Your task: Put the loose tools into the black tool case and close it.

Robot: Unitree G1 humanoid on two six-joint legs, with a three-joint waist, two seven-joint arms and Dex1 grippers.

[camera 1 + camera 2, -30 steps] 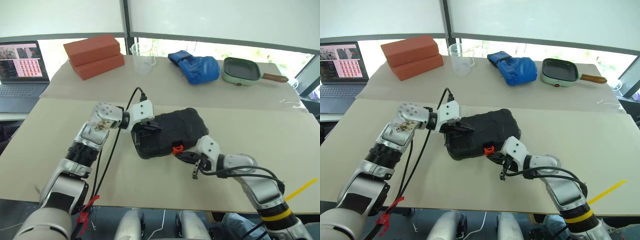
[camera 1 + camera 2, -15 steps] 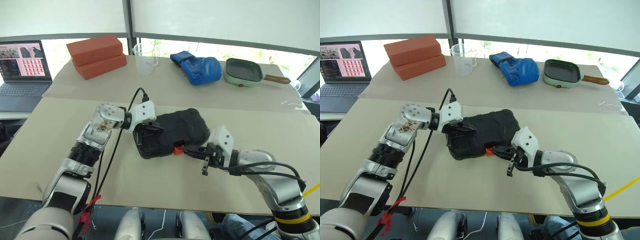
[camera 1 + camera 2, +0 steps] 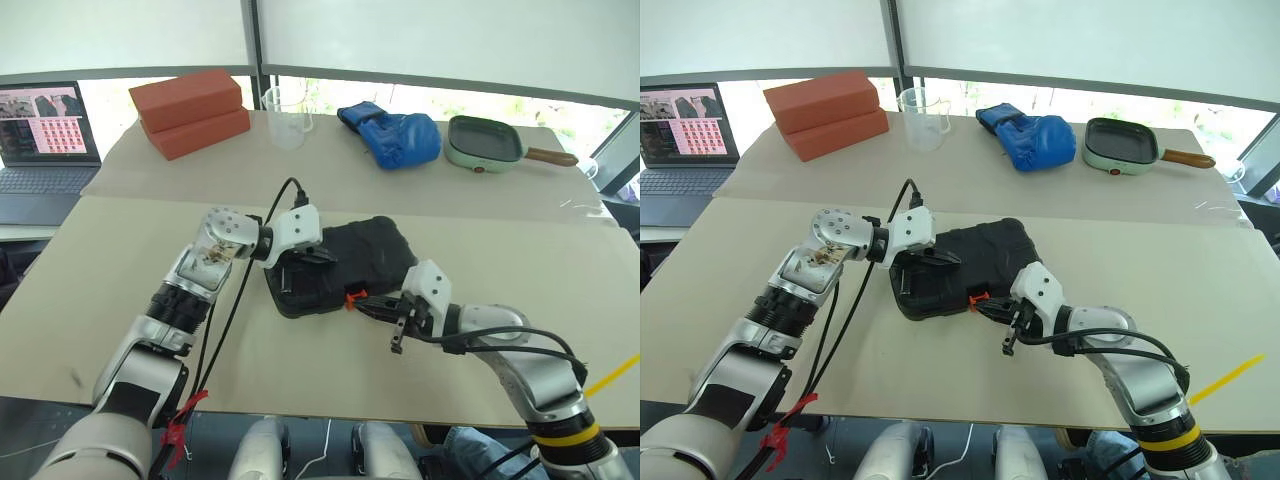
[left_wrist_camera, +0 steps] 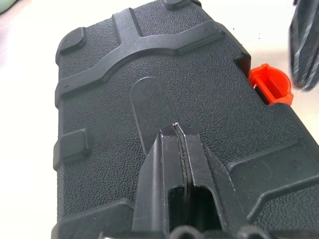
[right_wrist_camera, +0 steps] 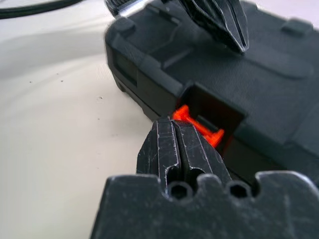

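Note:
The black tool case (image 3: pixel 365 250) lies closed in the middle of the table, lid up. Its orange latch (image 3: pixel 353 297) sticks out of a notch in the front edge. My left gripper (image 3: pixel 325 258) is shut, and its tips (image 4: pixel 175 127) rest on the lid's left part. My right gripper (image 3: pixel 364 306) is shut too, and its tip (image 5: pixel 172 125) is right at the orange latch (image 5: pixel 199 125), holding nothing. The loose tools are out of view.
Along the far side of the table are two red bricks (image 3: pixel 190 112), a clear measuring cup (image 3: pixel 285 115), a blue glove (image 3: pixel 392 135) and a green square pan (image 3: pixel 487 142). A laptop (image 3: pixel 45 135) sits at the far left. The table's front edge runs just below my right arm.
My right wrist swung a little out to the right and came back, its tip staying by the orange latch. The left gripper stays on the lid. The case stays closed.

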